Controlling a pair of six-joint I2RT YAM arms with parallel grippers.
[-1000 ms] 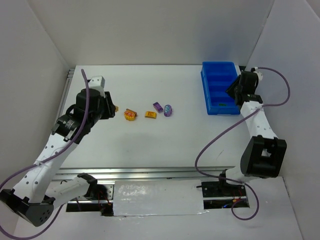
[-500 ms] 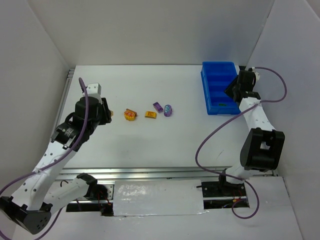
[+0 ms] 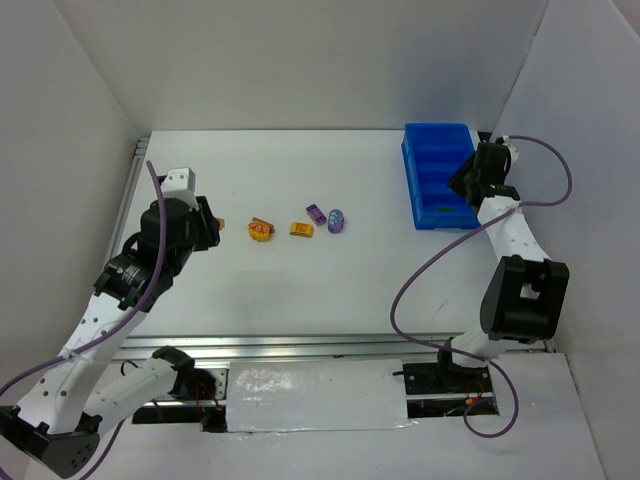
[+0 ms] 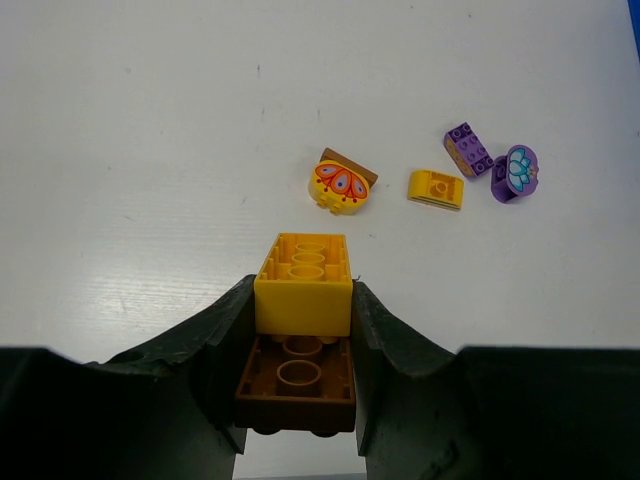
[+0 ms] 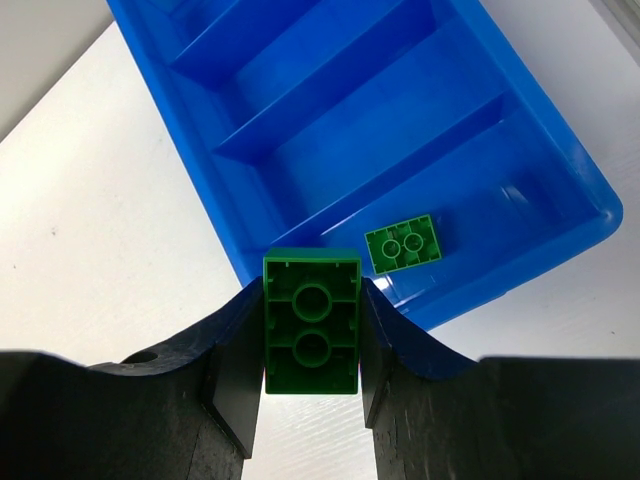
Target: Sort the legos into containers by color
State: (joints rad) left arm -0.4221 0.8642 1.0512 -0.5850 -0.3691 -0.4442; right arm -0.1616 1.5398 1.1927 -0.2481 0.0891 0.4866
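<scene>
My left gripper [image 4: 303, 292] is shut on a yellow brick [image 4: 303, 270] that is stacked with a brown brick [image 4: 297, 385]. It hangs over the table's left part [image 3: 222, 225]. Ahead of it lie a yellow round-topped piece on a brown plate [image 4: 340, 186], a small yellow brick [image 4: 436, 188], a purple brick [image 4: 468, 148] and a purple round-topped piece [image 4: 515, 172]. My right gripper [image 5: 312, 300] is shut on a green brick [image 5: 312, 325] at the near end of the blue tray [image 5: 330, 120]. Another green brick [image 5: 403, 243] lies in the tray's nearest compartment.
The blue tray [image 3: 440, 175] stands at the back right, close to the right wall. The four loose pieces lie in a row mid-table, from the yellow one [image 3: 261, 230] to the purple one [image 3: 336, 219]. White walls enclose the table on three sides.
My left arm has drawn back to the left, away from the loose pieces, carrying the yellow and brown stack. The right gripper shifted slightly toward the tray, then held still.
</scene>
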